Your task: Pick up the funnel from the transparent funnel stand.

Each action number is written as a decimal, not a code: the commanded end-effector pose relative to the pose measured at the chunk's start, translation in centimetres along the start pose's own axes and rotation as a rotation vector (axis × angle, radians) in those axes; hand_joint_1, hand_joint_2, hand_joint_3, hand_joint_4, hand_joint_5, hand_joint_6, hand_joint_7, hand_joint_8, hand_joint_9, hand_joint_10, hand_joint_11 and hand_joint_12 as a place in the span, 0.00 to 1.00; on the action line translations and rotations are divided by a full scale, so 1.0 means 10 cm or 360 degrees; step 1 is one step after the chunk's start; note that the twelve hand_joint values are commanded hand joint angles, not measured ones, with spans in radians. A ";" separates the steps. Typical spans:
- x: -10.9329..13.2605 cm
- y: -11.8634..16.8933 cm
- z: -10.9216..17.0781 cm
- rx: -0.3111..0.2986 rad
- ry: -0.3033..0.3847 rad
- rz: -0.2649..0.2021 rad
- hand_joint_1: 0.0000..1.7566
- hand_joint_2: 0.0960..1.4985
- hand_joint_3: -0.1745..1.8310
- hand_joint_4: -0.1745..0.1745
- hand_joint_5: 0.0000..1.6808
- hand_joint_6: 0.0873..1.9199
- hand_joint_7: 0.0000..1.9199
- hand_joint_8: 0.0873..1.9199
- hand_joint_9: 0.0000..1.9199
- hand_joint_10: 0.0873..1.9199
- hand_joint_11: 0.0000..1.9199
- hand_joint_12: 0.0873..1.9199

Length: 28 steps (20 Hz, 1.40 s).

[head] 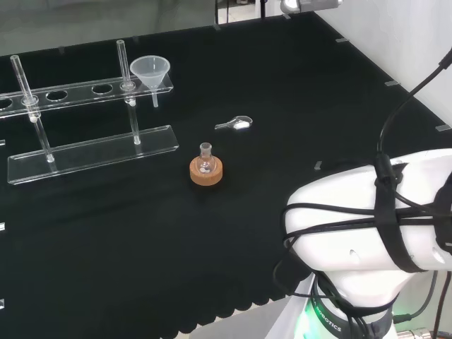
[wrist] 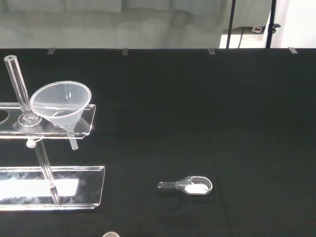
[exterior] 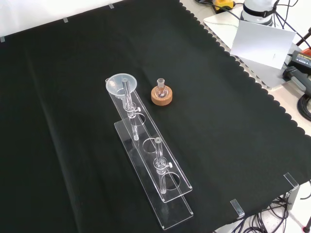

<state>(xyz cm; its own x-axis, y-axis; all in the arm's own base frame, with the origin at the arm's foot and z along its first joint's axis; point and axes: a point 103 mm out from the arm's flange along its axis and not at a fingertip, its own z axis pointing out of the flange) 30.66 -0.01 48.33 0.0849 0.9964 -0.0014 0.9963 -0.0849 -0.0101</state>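
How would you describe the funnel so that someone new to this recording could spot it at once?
Find the long transparent funnel stand on the black cloth, at the head view's left. The funnel sits in the hole at the end of its upper shelf nearest the cork-ringed flask. It alone has a wide cone mouth; its neighbours are thin upright rods.

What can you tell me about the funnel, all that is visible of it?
The funnel is clear, plastic-looking, with a wide cone and a narrow stem. It sits upright, mouth up, in the end hole of the transparent funnel stand, its stem hanging below the upper shelf and ending above the base plate. It looks empty. Only the shelf touches it. A vertical clear rod rises right beside it.
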 end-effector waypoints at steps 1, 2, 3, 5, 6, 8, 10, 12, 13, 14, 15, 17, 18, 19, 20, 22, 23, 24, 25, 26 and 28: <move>0.03 0.04 0.00 -0.0026 -0.0011 -0.0003 0.05 0.28 0.29 0.72 0.00 0.00 0.00 0.00 0.00 0.00 0.00 0.12; 0.05 0.07 -0.01 -0.0039 -0.0021 -0.0008 0.04 0.30 0.25 0.72 0.00 0.00 0.00 0.00 0.00 0.00 0.00 0.07; 0.07 0.09 -0.02 -0.0050 -0.0024 -0.0016 0.04 0.32 0.23 0.72 0.00 0.00 0.00 0.00 0.00 0.00 0.00 0.05; 0.12 0.12 -0.02 -0.0066 -0.0048 -0.0032 0.04 0.33 0.21 0.72 0.00 0.00 0.00 0.00 0.00 0.00 0.00 0.03; 0.15 0.13 -0.02 -0.0067 -0.0055 -0.0041 0.04 0.33 0.21 0.72 0.00 0.00 0.00 0.00 0.00 0.00 0.00 0.03; 0.18 0.17 0.00 -0.0057 -0.0043 -0.0055 0.04 0.34 0.21 0.72 0.00 0.00 0.00 0.00 0.00 0.00 0.00 0.03; 0.25 0.23 0.04 -0.0045 -0.0052 -0.0075 0.04 0.34 0.21 0.72 0.00 0.00 0.00 0.00 0.00 0.00 0.00 0.03; 0.34 0.31 0.09 -0.0046 -0.0056 -0.0089 0.04 0.34 0.19 0.71 0.00 0.00 0.00 0.00 0.00 0.00 0.00 0.04; 0.37 0.35 0.11 -0.0050 -0.0065 -0.0097 0.02 0.33 0.18 0.71 0.00 0.00 0.00 0.00 0.00 0.00 0.00 0.07; 0.42 0.39 0.13 -0.0052 -0.0059 -0.0110 0.01 0.33 0.17 0.71 0.00 0.00 0.00 0.00 0.00 0.00 0.00 0.11; 0.47 0.43 0.15 -0.0043 -0.0056 -0.0120 0.01 0.32 0.17 0.71 0.00 0.00 0.00 0.00 0.00 0.00 0.00 0.14; 0.60 0.52 0.19 -0.0036 -0.0059 -0.0146 0.00 0.33 0.16 0.71 0.00 0.00 0.00 0.00 0.00 0.00 0.00 0.19; 0.65 0.57 0.21 -0.0038 -0.0052 -0.0163 0.01 0.33 0.16 0.71 0.00 0.00 0.00 0.00 0.00 0.00 0.00 0.21; 0.73 0.61 0.24 -0.0034 -0.0036 -0.0181 0.02 0.33 0.16 0.70 0.00 0.00 0.00 0.00 0.00 0.00 0.00 0.22; 0.79 0.65 0.26 -0.0033 -0.0019 -0.0192 0.02 0.34 0.16 0.70 0.00 0.00 0.00 0.00 0.00 0.00 0.00 0.23; 0.88 0.74 0.32 -0.0036 0.0018 -0.0209 0.03 0.34 0.15 0.70 0.00 0.00 0.00 0.00 0.00 0.00 0.00 0.24; 0.93 0.78 0.34 -0.0037 0.0039 -0.0215 0.03 0.35 0.15 0.70 0.00 0.00 0.00 0.00 0.00 0.00 0.00 0.25; 0.95 0.82 0.37 -0.0041 0.0047 -0.0215 0.03 0.35 0.15 0.70 0.00 0.00 0.00 0.00 0.00 0.00 0.00 0.26; 0.99 0.86 0.41 -0.0043 0.0067 -0.0216 0.03 0.35 0.15 0.70 0.00 0.00 0.00 0.00 0.00 0.00 0.00 0.26; 1.01 0.90 0.45 -0.0040 0.0083 -0.0213 0.04 0.35 0.15 0.69 0.00 0.00 0.00 0.00 0.00 0.00 0.00 0.26; 1.08 0.98 0.53 -0.0030 0.0100 -0.0205 0.04 0.36 0.15 0.69 0.00 0.00 0.00 0.00 0.00 0.00 0.00 0.26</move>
<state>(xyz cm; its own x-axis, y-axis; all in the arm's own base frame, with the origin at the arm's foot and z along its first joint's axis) 38.99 7.44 44.17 -0.0298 0.9995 0.0124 0.9996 0.0298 -0.0028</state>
